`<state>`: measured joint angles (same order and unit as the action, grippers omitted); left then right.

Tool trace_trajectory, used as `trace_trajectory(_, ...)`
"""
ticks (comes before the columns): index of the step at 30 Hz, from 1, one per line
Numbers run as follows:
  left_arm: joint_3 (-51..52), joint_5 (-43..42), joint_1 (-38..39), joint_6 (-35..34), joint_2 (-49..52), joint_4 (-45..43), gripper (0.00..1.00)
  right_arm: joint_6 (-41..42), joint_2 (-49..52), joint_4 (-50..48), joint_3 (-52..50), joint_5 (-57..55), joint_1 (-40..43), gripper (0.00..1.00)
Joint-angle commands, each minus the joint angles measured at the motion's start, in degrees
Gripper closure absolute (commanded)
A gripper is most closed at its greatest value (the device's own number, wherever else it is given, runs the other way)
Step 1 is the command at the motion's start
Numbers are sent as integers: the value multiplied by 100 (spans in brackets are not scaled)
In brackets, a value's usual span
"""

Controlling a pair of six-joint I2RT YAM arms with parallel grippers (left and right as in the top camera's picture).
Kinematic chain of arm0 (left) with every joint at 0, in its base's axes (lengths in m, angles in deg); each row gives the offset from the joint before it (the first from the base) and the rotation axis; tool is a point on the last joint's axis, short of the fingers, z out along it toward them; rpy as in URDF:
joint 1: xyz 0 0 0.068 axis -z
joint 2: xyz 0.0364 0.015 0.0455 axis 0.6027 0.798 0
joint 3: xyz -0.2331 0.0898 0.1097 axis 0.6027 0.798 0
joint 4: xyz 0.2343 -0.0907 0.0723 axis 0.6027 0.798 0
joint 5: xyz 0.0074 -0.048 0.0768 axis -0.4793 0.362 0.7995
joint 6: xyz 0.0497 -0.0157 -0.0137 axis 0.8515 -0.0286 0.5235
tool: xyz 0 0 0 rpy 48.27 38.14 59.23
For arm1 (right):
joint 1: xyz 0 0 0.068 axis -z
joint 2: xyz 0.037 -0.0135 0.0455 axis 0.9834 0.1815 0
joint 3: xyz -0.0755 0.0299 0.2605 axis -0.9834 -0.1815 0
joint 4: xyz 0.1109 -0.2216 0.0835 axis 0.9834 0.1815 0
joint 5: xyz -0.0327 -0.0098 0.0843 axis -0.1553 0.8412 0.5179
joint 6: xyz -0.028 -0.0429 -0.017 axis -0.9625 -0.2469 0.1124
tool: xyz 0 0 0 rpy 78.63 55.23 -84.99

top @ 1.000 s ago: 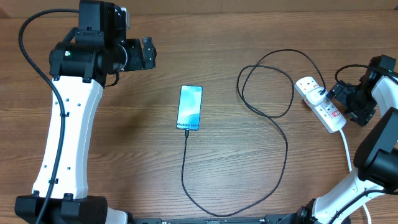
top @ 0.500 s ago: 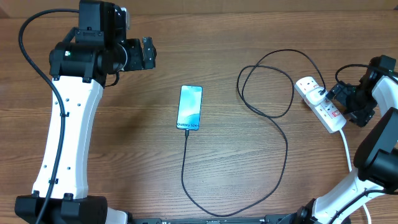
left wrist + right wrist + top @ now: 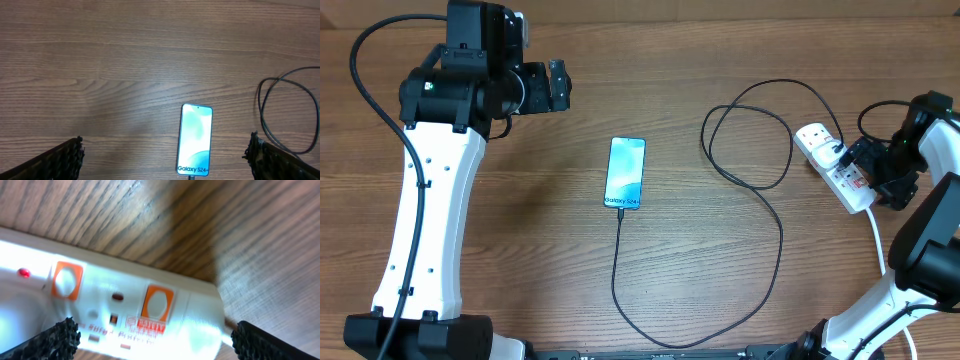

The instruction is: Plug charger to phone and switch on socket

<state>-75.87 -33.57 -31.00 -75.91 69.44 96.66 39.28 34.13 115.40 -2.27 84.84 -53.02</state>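
The phone (image 3: 626, 172) lies flat mid-table with its blue-cyan screen lit, dark text at its near edge; it also shows in the left wrist view (image 3: 195, 140). The black charger cable (image 3: 775, 215) runs from the phone's near edge, loops along the table front and up to the white socket strip (image 3: 832, 162) at the right. My right gripper (image 3: 861, 164) is open, low over the socket; the right wrist view shows the socket (image 3: 125, 310) with orange switches between the fingers (image 3: 155, 340). My left gripper (image 3: 558, 87) is open and empty, held high at the back left.
The socket's thick white cord (image 3: 880, 240) runs from the strip toward the table front on the right. The cable's double loop (image 3: 750, 135) lies between phone and socket. The rest is bare brown wooden table (image 3: 520, 250).
My right gripper has shifted slightly toward the table front, over the socket strip. The left arm, phone and cable have not moved.
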Motion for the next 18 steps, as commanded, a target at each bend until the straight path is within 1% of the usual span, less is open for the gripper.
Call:
trace_trajectory(1, 20, 59, 33, -116, 39, 13, 0, 28, -636, 151, 516, 31, -15, 0)
trace_trajectory(6, 20, 59, 33, -116, 39, 13, 0, 306, -1871, 577, 533, 33, -37, 0)
trace_trajectory(9, 20, 59, 33, -116, 39, 13, 0, 328, -2603, 951, 527, 142, -197, 0)
trace_trajectory(13, 20, 59, 33, -116, 39, 13, 0, 299, -3550, 1152, 411, 142, -723, 0)
trace_trajectory(18, 20, 59, 33, -116, 39, 13, 1, 291, -4684, 1027, 24, 138, -1746, 0)
